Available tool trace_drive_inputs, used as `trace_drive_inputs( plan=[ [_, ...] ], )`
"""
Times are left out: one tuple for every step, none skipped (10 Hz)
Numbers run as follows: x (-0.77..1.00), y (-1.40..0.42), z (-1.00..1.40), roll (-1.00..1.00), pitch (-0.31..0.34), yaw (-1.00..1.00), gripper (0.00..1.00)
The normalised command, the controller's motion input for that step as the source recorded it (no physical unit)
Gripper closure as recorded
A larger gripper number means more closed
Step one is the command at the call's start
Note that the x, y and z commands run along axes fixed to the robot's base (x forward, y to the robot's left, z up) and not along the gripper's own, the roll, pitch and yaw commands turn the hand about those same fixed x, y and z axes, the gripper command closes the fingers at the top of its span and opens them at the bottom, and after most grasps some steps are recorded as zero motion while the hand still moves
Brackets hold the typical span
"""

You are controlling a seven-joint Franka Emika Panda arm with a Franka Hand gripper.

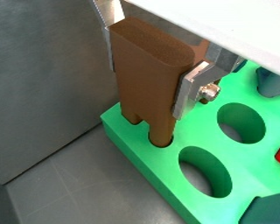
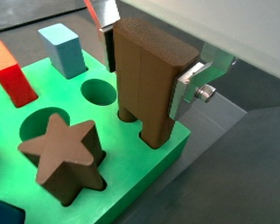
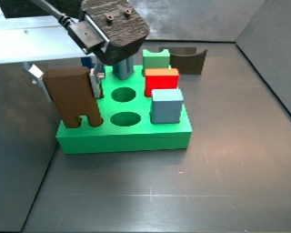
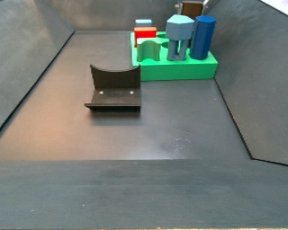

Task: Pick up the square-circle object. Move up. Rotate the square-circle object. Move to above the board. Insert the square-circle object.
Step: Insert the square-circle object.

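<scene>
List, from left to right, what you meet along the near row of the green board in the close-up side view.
The square-circle object, clamped upright in the gripper at the left corner of the board → an empty round hole → a light blue block.

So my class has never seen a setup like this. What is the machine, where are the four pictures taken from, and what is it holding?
It is a robot arm ending in a two-finger gripper. Two cameras ride on its wrist and look down past the fingers; two stand beside the table. On the dark floor sits a green board with shaped holes, several already holding blocks, including a brown star piece and a red block. The gripper is shut on the square-circle object, a brown block held upright, its lower end at a hole near the board's corner. The dark fixture standing apart is part of the rig.
</scene>
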Motion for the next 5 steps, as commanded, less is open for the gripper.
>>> trace_drive_inputs(
  plan=[
    [0.29, -0.27, -0.72, 0.16, -0.027, 0.00, 1.00],
    [0.30, -0.18, -0.92, 0.06, -0.049, -0.02, 1.00],
    [0.36, -0.09, -0.91, 0.02, 0.000, -0.07, 1.00],
    [0.14, 0.00, -0.82, 0.08, 0.000, -0.03, 1.00],
    [-0.07, 0.21, -0.76, 0.12, -0.190, 0.29, 1.00]
  ],
)
